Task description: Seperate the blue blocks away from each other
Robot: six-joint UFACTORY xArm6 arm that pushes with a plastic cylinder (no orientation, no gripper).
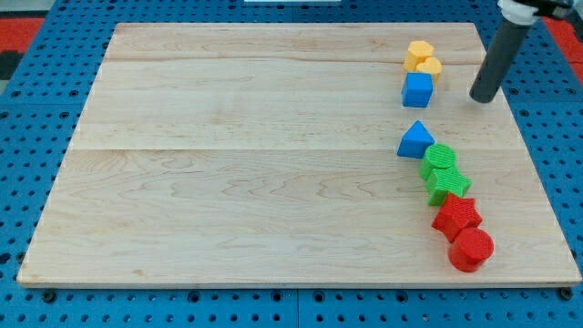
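Observation:
A blue cube (pixel 417 89) sits near the view's top right, touching a yellow block just above it. A blue triangular block (pixel 415 140) lies below the cube with a small gap between them; it touches a green block at its lower right. My tip (pixel 482 97) is the lower end of the dark rod at the view's right, to the right of the blue cube and apart from it, and up and to the right of the blue triangle.
Two yellow blocks (pixel 423 59) sit above the blue cube. Below the blue triangle run a green cylinder (pixel 439 160), a green star (pixel 448 185), a red star (pixel 455 217) and a red cylinder (pixel 471 249). The wooden board (pixel 255 164) lies on a blue pegboard.

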